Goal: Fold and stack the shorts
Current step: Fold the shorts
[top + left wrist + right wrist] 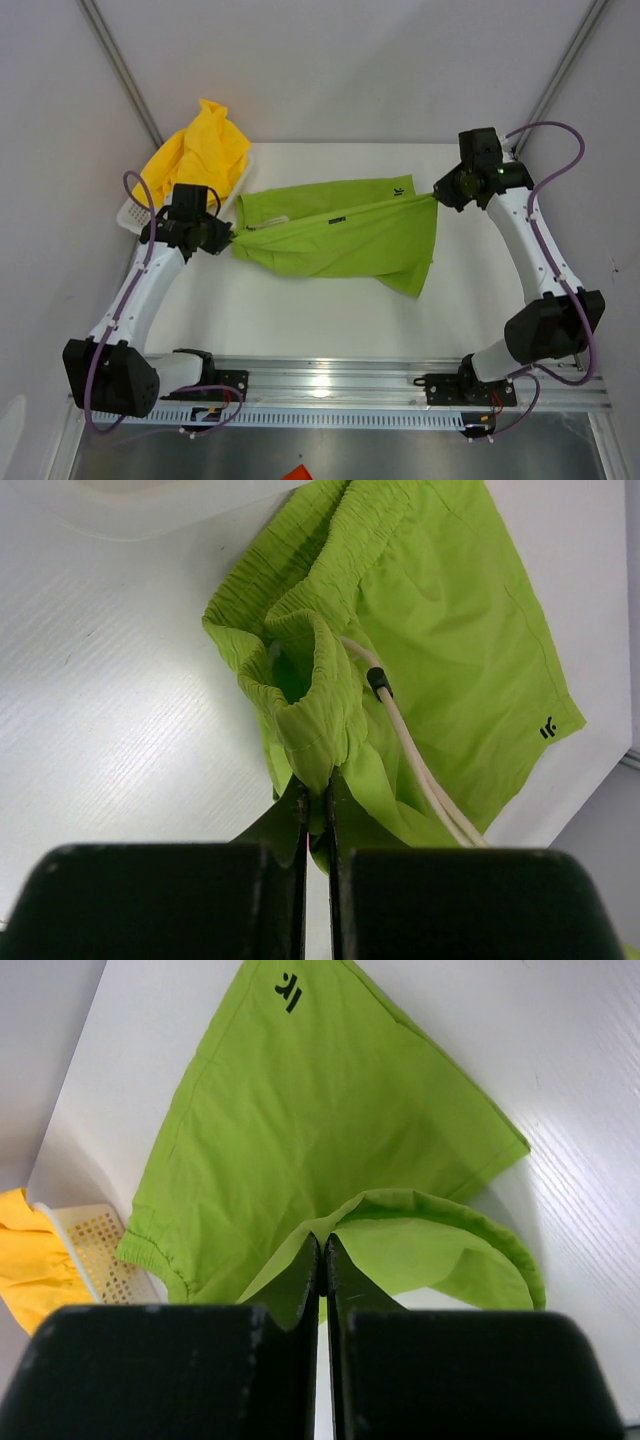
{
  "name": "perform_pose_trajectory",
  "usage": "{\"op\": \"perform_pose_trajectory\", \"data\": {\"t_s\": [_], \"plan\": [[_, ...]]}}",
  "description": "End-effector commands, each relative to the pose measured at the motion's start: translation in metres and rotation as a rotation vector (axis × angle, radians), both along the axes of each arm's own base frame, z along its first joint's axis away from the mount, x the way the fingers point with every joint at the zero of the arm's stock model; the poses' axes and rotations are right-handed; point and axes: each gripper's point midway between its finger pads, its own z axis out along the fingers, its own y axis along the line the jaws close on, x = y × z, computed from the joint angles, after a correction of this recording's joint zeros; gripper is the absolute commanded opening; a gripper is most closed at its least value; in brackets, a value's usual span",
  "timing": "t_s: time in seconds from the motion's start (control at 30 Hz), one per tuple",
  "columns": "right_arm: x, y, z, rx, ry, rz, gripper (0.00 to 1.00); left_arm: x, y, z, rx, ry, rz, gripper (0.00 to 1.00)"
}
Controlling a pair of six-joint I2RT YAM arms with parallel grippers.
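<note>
The lime green shorts (340,236) hang stretched between both arms above the white table, one leg drooping at the lower right. My left gripper (229,240) is shut on the gathered waistband (310,700), where the white drawstring (415,765) trails out. At the other end my right gripper (436,193) is shut on a leg hem (430,1205), with the dark logo (289,991) on the far leg. The yellow shorts (200,155) lie bunched in and over the basket at the back left.
The white mesh basket (137,212) stands at the table's left edge, close behind my left gripper; its corner also shows in the right wrist view as the basket (95,1245). Grey walls close in the table on three sides.
</note>
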Motion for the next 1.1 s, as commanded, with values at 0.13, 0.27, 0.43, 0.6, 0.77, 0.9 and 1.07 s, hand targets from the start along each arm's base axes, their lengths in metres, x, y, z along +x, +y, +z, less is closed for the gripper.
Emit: {"op": "perform_pose_trajectory", "data": {"t_s": [0.13,0.27,0.43,0.6,0.77,0.9,1.07], "plan": [[0.051,-0.023,0.009,-0.076,-0.072,-0.019,0.0,0.031,0.015,0.019,0.009,-0.046,0.091,0.0],[0.069,-0.02,-0.004,-0.069,-0.05,0.011,0.0,0.043,0.016,0.021,0.019,-0.029,0.097,0.0],[0.091,-0.019,-0.018,-0.064,-0.038,0.02,0.0,0.06,0.02,0.017,0.024,-0.014,0.12,0.0],[0.114,-0.021,-0.022,-0.057,-0.047,0.027,0.0,0.079,0.022,0.006,0.017,0.026,0.132,0.0],[0.138,-0.017,-0.03,-0.047,-0.076,0.044,0.0,0.1,0.02,0.004,0.014,0.058,0.138,0.0],[0.155,-0.012,-0.038,-0.03,-0.087,0.062,0.0,0.111,0.017,-0.007,-0.005,0.077,0.141,0.0],[0.178,-0.002,-0.058,-0.015,-0.098,0.12,0.0,0.121,0.012,-0.014,-0.044,0.068,0.159,0.0]]}}
